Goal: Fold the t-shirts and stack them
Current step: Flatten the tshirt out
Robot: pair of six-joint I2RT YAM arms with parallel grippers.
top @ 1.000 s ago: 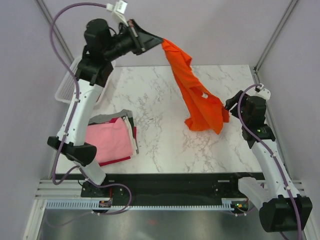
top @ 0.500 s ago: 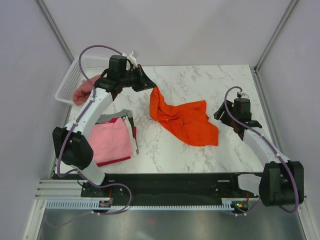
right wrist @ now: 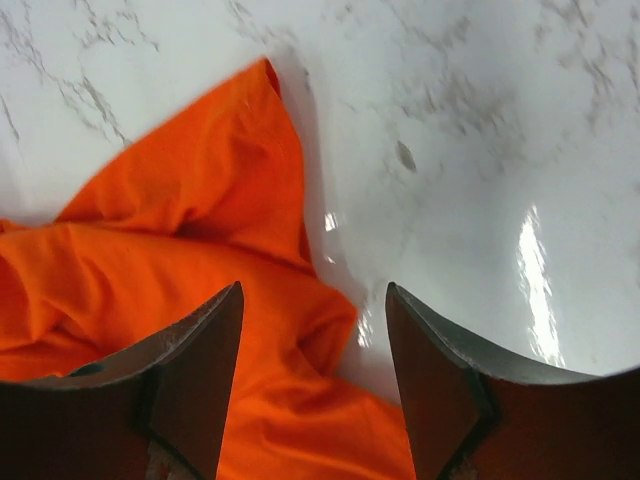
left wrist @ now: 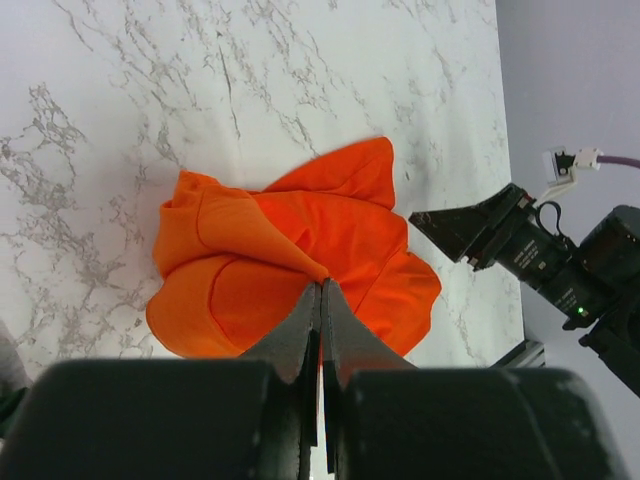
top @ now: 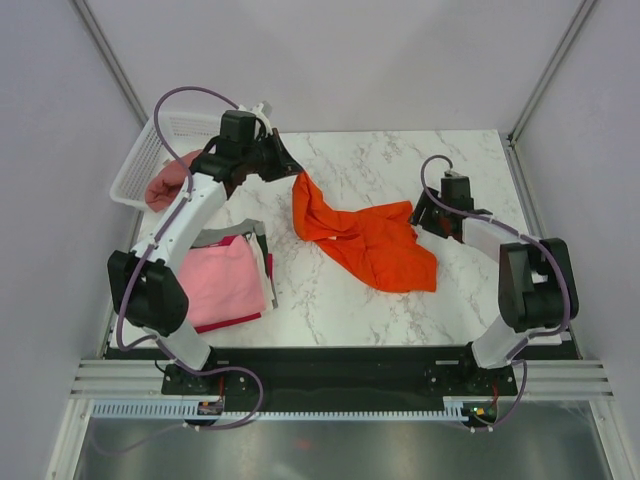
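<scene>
Orange shirt (top: 365,240) lay crumpled on the table (top: 400,160) near its middle, running from about 11 o'clock down toward 4 o'clock. A second before, it had hung in the air as a long strip from the raised left arm. It had since come down onto the marble and spread out.

The left gripper (left wrist: 322,290) had dropped with it. Its jaws were pressed together on a fold of the shirt at the 11 o'clock end, which stood slightly lifted off the table.

The right gripper (right wrist: 313,292) had been at the cloth's lower end a second before. It now hovered at the 3 o'clock corner of the shirt, jaws spread apart with nothing between them, the orange edge lying just under them. That arm had moved inward toward the table's middle.

The stack (top: 215,280) of folded shirts, pink on top, sat unchanged at 8 o'clock. The basket (top: 135,165) stayed at 10 o'clock with a rose shirt (top: 168,185) in it.
</scene>
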